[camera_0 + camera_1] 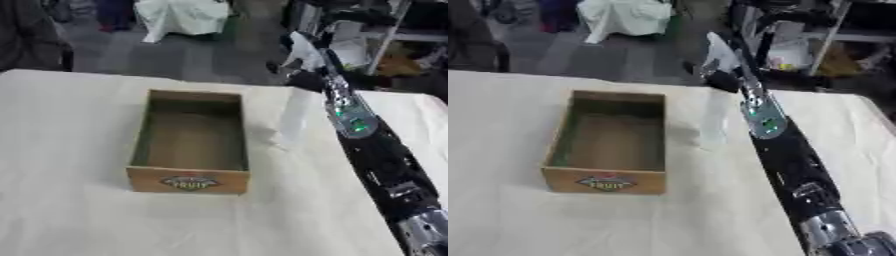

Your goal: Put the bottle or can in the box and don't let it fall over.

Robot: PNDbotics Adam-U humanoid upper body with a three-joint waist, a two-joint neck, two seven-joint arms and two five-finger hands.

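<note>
The only legible text is the word "FRUIT", printed in pale capitals on a diamond-shaped label (pixel 189 183) fixed to the near end wall of the cardboard box (pixel 140 145). The box stands on the tabletop (pixel 79 220), well to the left of the robot hand (pixel 302 75) and nearer the camera. Smaller print on the label cannot be read.

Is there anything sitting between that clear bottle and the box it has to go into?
Nothing visible. The bottle stands upright on the cloth just right of the box, with only bare cloth between them. The box looks empty. To get in, the bottle has to clear the box's right wall. The right hand is at the bottle's top.
</note>
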